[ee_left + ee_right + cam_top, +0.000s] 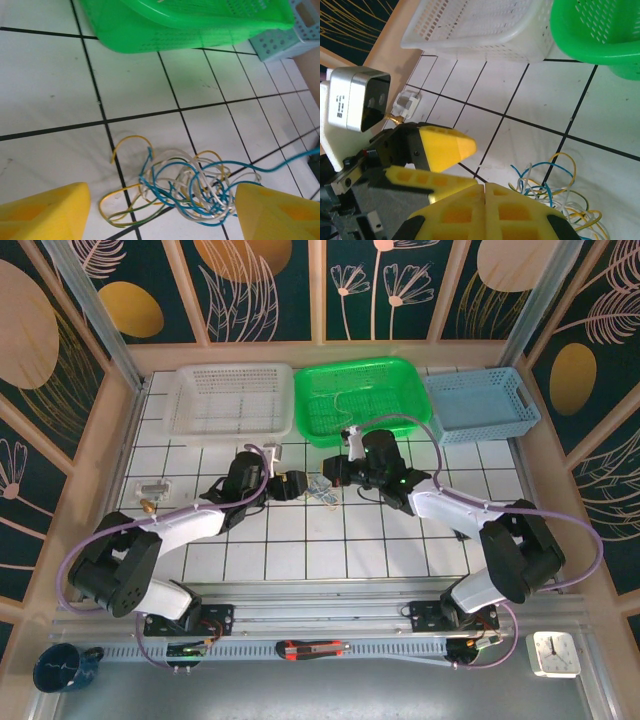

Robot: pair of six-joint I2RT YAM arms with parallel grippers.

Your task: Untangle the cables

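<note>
Progress: nothing is freed yet. The cables [190, 187] lie in one knotted clump on the tiles, at 6 o'clock from the green basket [362, 400].
Left to do: every strand needs separating.
My left gripper [162, 192]: spread wide, straddling the clump, holding nothing.
My right gripper [485, 189]: pads pressed together. Whether a strand is pinched, I cannot tell.
Count: one clump in three colours; three baskets.

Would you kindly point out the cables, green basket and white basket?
cables [190, 187], left wrist view, middle of clump.
green basket [165, 35], left wrist view, side wall.
white basket [480, 30], right wrist view, side wall.
</note>
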